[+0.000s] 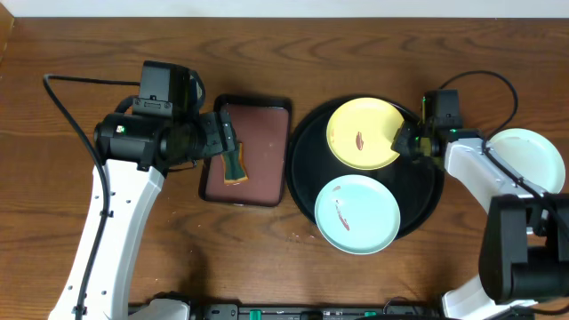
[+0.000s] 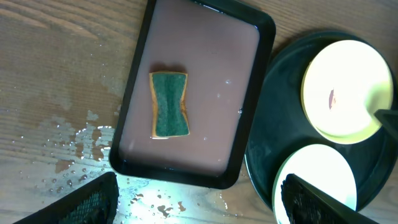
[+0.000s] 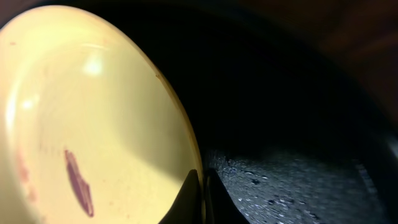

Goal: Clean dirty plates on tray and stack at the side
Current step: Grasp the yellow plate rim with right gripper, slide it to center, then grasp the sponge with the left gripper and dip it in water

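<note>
My right gripper (image 1: 409, 140) is nipped nearly shut on the right rim of the yellow plate (image 1: 363, 133). The wrist view shows both fingertips (image 3: 189, 202) pressed together at that edge. That plate sits at the far side of the tray (image 1: 427, 191) and carries a short red-brown smear near its middle. A blue plate (image 1: 357, 213) lies at the tray's near side, just beside the yellow one, with a thin smear of its own. A pale plate (image 1: 524, 156) rests on the table (image 1: 53, 222) to the right of the tray, partly hidden by my right arm. My left gripper (image 1: 224, 140) hangs wide open and empty over the small tray (image 1: 267, 151), left of the big one. A sponge (image 2: 169, 104) lies there green side up, with droplets on the wood nearby.
</note>
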